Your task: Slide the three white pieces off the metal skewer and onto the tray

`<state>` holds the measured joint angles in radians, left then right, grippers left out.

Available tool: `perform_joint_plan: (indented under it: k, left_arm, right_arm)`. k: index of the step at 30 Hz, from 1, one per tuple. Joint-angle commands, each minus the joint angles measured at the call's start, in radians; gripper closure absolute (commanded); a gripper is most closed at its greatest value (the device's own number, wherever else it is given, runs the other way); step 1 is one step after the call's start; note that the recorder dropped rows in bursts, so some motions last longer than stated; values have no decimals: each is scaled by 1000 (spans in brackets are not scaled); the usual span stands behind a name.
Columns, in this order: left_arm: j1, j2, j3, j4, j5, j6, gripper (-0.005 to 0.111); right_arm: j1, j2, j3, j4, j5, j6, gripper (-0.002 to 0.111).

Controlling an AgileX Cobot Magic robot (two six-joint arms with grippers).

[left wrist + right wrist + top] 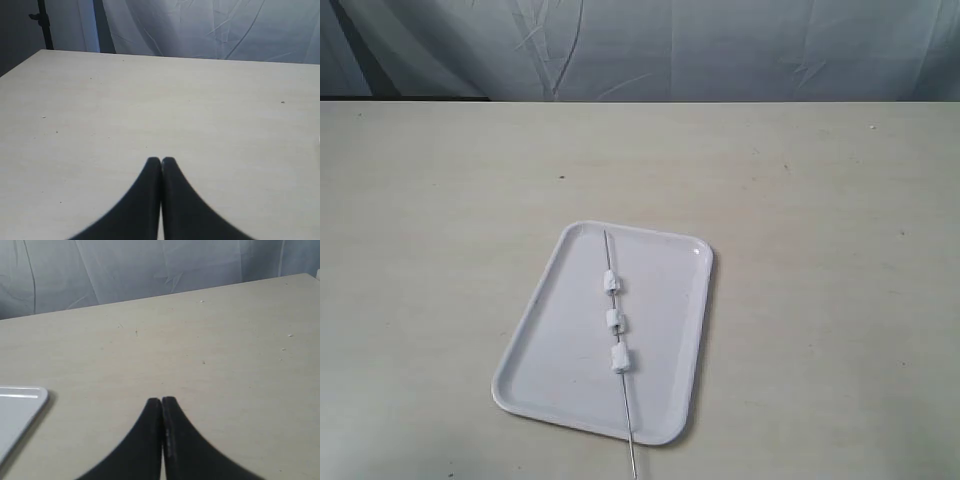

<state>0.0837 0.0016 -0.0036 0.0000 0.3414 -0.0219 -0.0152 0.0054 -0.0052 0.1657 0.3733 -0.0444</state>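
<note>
In the exterior view the white tray (555,350) lies on the table near its front edge. The metal skewer (626,405) rests lengthwise across it, its near end sticking out past the rim. Three white pieces are threaded on it in a row: one (610,282), one (616,321), one (620,358). Neither arm shows in that view. My left gripper (161,160) is shut with nothing in it, over bare table. My right gripper (161,400) is shut and empty too, with a corner of the tray (20,407) off to one side.
A pale beige table (820,250) carries everything, with a crumpled grey-white cloth backdrop (670,45) behind its far edge. A dark stand (42,25) rises past one table corner in the left wrist view.
</note>
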Motion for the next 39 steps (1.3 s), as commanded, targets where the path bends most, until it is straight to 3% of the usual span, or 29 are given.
perform_joint_plan:
  k: [1,15,37,39]
  left_arm:
    - [4,-2,4,-7,-8,0,107]
    - [4,-2,4,-7,-8,0,107]
    - [4,-2,4,-7,-8,0,107]
    - [4,-2,4,-7,-8,0,107]
  right_arm:
    - [-6,-5,5,0,-14,-2,109]
    - [-6,-5,5,-21,-40,-2,109]
    - [-6,-5,5,-22,-839,3,109]
    - [-6,-5,5,-26,-993,22,109]
